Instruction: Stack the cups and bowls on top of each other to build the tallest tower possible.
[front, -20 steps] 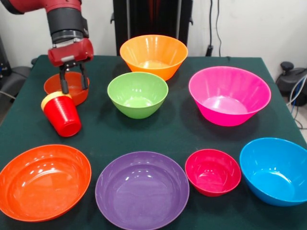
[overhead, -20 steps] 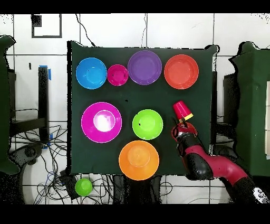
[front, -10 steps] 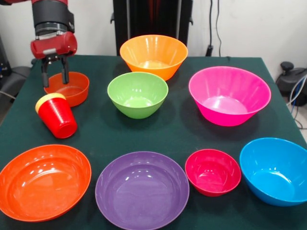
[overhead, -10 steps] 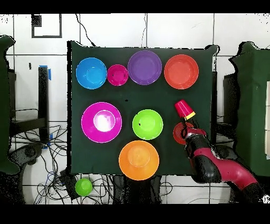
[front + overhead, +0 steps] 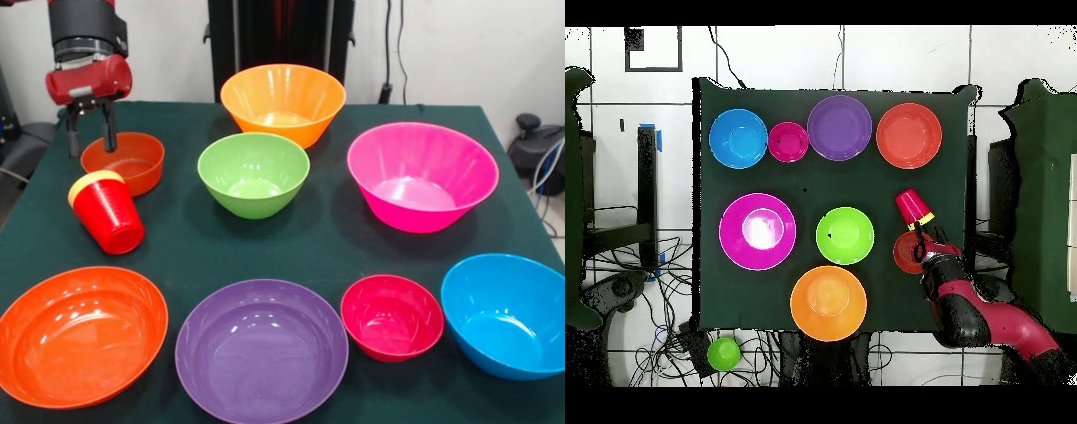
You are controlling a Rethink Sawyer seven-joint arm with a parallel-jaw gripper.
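near row: orange-red bowl (image 5: 81, 334), purple bowl (image 5: 261, 349), crimson bowl (image 5: 392, 316), blue bowl (image 5: 508, 314) | middle: red cup (image 5: 109, 215) tipped, yellow cup (image 5: 92, 184) nested inside; green bowl (image 5: 253, 173), magenta bowl (image 5: 422, 176) | far: gripper (image 5: 88, 141) spread apart, empty, above small orange bowl (image 5: 126, 162); light orange bowl (image 5: 282, 102)

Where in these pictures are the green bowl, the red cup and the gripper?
green bowl (image 5: 253, 187): front view, inner floor.
red cup (image 5: 110, 216): front view, ribbed side.
gripper (image 5: 88, 140): front view, midway between fingertips.
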